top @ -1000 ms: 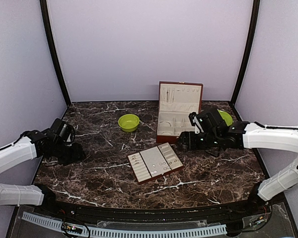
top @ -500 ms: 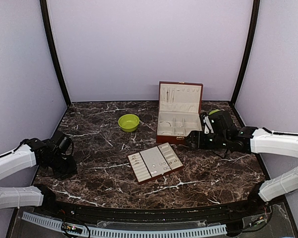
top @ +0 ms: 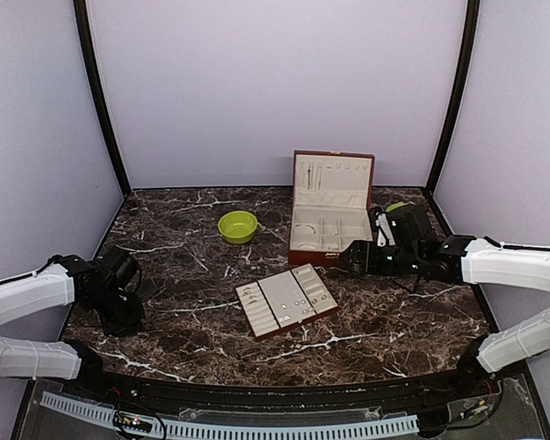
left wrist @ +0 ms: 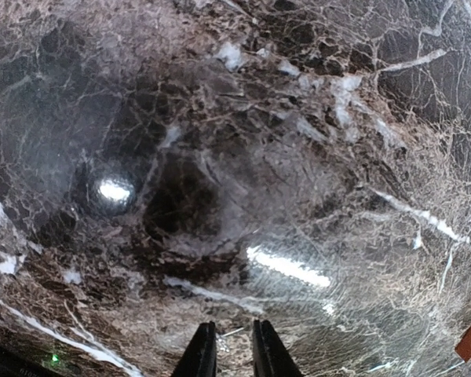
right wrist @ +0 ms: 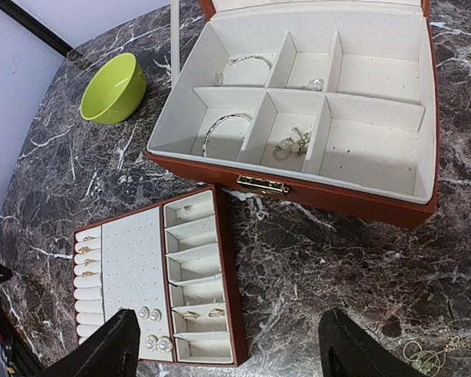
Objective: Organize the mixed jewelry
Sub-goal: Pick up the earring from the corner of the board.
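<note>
Right gripper point(right wrist: 228, 338), jaws spread wide, hangs over the desk point(right wrist: 337, 259) before the open box point(right wrist: 298, 192), likely poised for the loose jewelry point(right wrist: 428, 355) lying toward the desk's right edge. Other pieces fill the box compartments and the tray point(right wrist: 228, 275). Left gripper point(left wrist: 231, 353), fingers nearly pressed together on nothing, hovers at the left edge. The green bowl point(right wrist: 110, 90) obstructs nothing.

Polished marble table point(left wrist: 314, 157) gleaming; box point(right wrist: 353, 203) showing matt cream lining point(right wrist: 377, 145); metallic jewelry point(right wrist: 224, 126) glinting inside box; bowl point(right wrist: 110, 90) shining smooth.
</note>
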Robot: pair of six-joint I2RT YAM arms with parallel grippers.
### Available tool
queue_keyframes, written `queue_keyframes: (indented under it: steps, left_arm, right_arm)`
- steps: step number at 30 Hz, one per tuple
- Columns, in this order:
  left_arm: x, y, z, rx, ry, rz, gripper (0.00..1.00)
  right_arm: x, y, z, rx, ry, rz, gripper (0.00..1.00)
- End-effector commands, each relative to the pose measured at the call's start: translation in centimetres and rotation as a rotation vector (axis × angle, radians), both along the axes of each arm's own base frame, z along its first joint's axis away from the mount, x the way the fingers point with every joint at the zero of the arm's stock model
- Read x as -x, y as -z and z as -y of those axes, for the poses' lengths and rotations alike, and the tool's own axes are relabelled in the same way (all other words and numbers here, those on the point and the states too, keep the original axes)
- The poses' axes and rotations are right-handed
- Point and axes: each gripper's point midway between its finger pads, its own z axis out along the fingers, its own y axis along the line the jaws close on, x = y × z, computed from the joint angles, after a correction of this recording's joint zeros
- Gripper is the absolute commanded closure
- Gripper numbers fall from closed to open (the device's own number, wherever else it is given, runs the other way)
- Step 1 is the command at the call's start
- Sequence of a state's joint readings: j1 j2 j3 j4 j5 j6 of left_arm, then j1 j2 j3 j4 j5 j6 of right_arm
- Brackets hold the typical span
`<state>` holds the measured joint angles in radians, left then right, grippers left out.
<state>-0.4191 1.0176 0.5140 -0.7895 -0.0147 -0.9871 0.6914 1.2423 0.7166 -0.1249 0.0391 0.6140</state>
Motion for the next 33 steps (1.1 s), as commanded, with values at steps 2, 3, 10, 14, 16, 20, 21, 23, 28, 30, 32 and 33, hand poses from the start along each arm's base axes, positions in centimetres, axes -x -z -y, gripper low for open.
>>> queue_keyframes:
  steps: [2, 3, 10, 14, 16, 20, 21, 23, 28, 30, 32, 33]
  left_arm:
    - [1.0, 0.7, -0.2, -0.009, -0.001, -0.052, 0.81]
    - [1.1, 0.7, -0.2, -0.011, -0.004, -0.056, 0.81]
    - [1.6, 0.9, -0.5, -0.019, -0.018, -0.079, 0.85]
    - [2.0, 1.1, 0.1, 0.013, -0.014, -0.102, 0.86]
    - [2.2, 1.2, 0.1, 0.013, -0.014, -0.11, 0.86]
    - [2.2, 1.2, 0.1, 0.009, -0.014, -0.115, 0.85]
    - [2.2, 1.2, 0.1, 0.009, -0.014, -0.119, 0.85]
    - [2.3, 1.2, 0.1, 0.01, -0.012, -0.125, 0.85]
    - [2.4, 1.4, 0.1, 0.007, -0.008, -0.137, 0.85]
    - [2.5, 1.5, 0.2, 0.007, -0.005, -0.146, 0.85]
    - [2.5, 1.5, 0.1, 0.0, -0.005, -0.151, 0.85]
    - [2.5, 1.5, 0.0, -0.001, -0.007, -0.15, 0.86]
  right_arm:
    - [-0.3, 0.0, -0.2, -0.03, 0.005, 0.004, 0.21]
    - [-0.3, 0.1, -0.1, -0.029, 0.005, 0.003, 0.21]
    - [-0.2, 0.3, 0.0, -0.036, 0.017, 0.0, 0.21]
    - [-0.2, 0.3, 0.0, -0.04, 0.016, -0.002, 0.21]
    - [-0.2, 0.3, 0.0, -0.041, 0.015, -0.002, 0.21]
    - [-0.2, 0.3, 0.1, -0.043, 0.017, -0.003, 0.21]
    - [-0.2, 0.4, 0.1, -0.044, 0.019, -0.004, 0.21]
    - [-0.1, 0.5, 0.1, -0.046, 0.021, -0.008, 0.21]
    - [0.0, 0.6, 0.2, -0.055, 0.026, -0.01, 0.21]
    - [0.0, 0.6, 0.2, -0.057, 0.028, -0.012, 0.21]
    - [0.1, 0.7, 0.2, -0.056, 0.028, -0.013, 0.21]
    - [0.0, 0.7, 0.2, -0.055, 0.029, -0.014, 0.21]
